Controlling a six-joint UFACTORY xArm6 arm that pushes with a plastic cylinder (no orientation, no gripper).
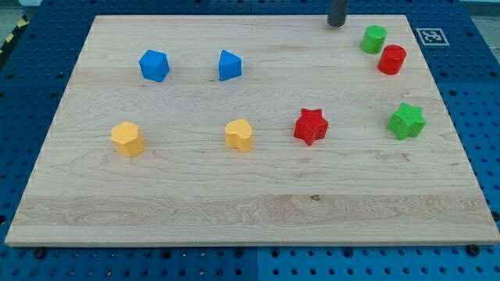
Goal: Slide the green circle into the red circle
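Camera view: no claw on this rig, so no open-or-closed state, only my tip (337, 24) at far right of the worktop (234, 203). Green circle (373, 39) lies just right of it, slightly nearer; red circle (392, 59) touches or nearly touches the green one, right and nearer.

green circle (373, 38), red circle (391, 59), pale wood-grain board (250, 207), dark rod (337, 12)

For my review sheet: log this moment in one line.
tip: top edge, left of green circle, apart | green circle: beside red circle, contact unclear | goal: unconfirmed
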